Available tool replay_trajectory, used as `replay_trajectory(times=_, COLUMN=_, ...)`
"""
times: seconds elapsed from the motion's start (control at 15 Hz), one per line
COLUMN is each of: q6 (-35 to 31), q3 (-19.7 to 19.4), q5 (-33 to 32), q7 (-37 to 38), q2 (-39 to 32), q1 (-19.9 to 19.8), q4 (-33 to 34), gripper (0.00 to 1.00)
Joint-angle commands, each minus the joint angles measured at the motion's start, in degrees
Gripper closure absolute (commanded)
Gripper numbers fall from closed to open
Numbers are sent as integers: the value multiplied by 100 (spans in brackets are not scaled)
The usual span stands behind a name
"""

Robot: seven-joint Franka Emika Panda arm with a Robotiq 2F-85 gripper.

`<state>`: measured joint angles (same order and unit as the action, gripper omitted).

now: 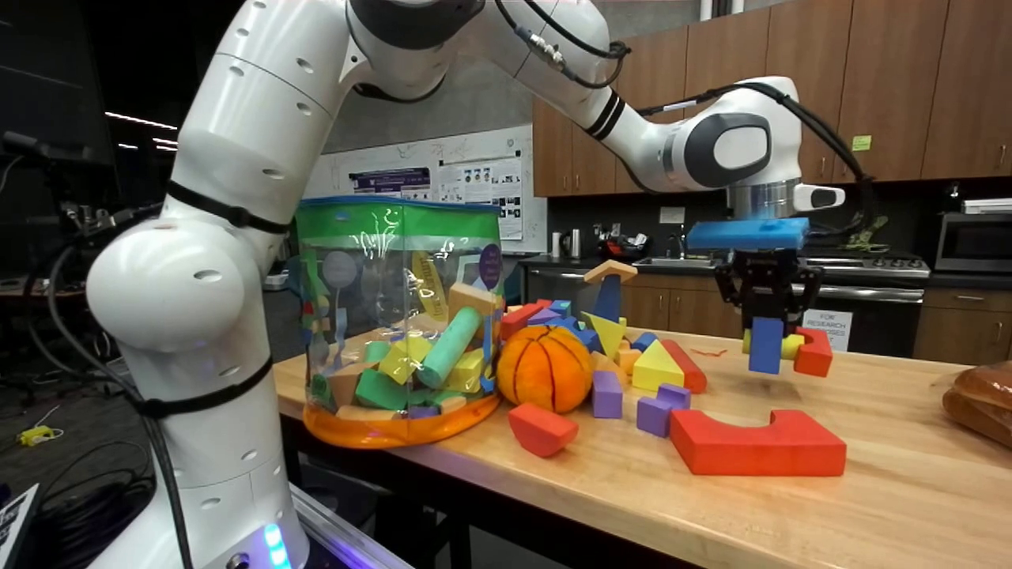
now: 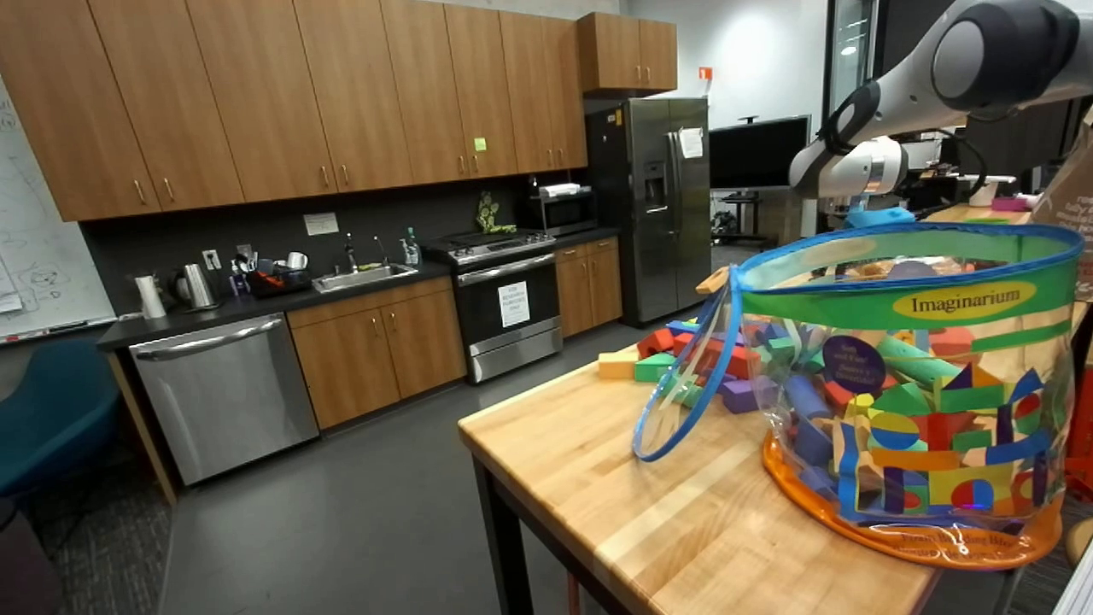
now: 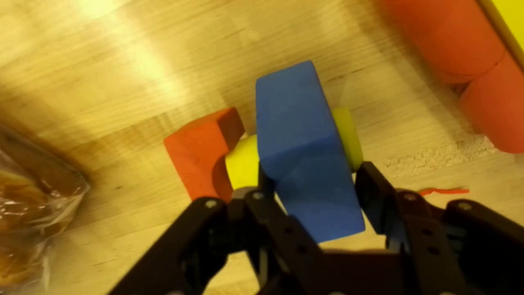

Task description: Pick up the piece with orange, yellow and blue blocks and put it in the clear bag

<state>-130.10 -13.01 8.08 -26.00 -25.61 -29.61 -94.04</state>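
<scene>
At the left of an exterior view we have the clear bag [image 1: 443,229], green-banded and partly filled, its lid [image 2: 716,384] hanging aside so that the mouth looks open; once the lift is done, the next move, as we judge it, calls for a long carry leftward until the piece [image 3: 297,119] is above that mouth. To the bag's right we see the orange ball [image 1: 545,369], then the tall blue block [image 1: 608,300] with a tan cap [image 1: 610,273], then the heap of blocks [image 1: 658,369], all of which we would want to clear with height to spare. Farther right, over the far part of the surface [image 1: 901,442], the pincer [image 3: 315,174] has its fingers [image 3: 374,192] clasped on two sides of the piece; we take the step in hand to be the pick-up, and the piece is wholly off the surface. It looks like a blue block [image 1: 765,348] standing upright across a yellow cylinder [image 1: 791,346] that pokes out on both sides, with a red-orange arch [image 1: 814,354] at the right end, its hollow against the cylinder. Rightmost we have what seems to be wrapped bread [image 1: 984,403].
</scene>
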Motion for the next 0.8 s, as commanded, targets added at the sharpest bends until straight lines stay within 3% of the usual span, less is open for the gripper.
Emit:
replay_trajectory(times=0.0, q6=93, q3=-38, q5=-86, q7=-311, q2=623, q1=-87, q4=-226, gripper=74)
replay_trajectory(times=0.2, q6=69, q3=-95, q5=-69, q7=-599, q2=1093, q1=-92, q4=-353, gripper=77)
replay_trajectory(times=0.33, q6=27, q3=-139, q5=-71, q7=-726, q2=1400, q1=-44, q4=-440, gripper=85)
replay_trajectory(times=0.73, q6=-168, q3=-242, q5=-307, q7=-884, q2=2426, q1=291, q4=-974, gripper=85)
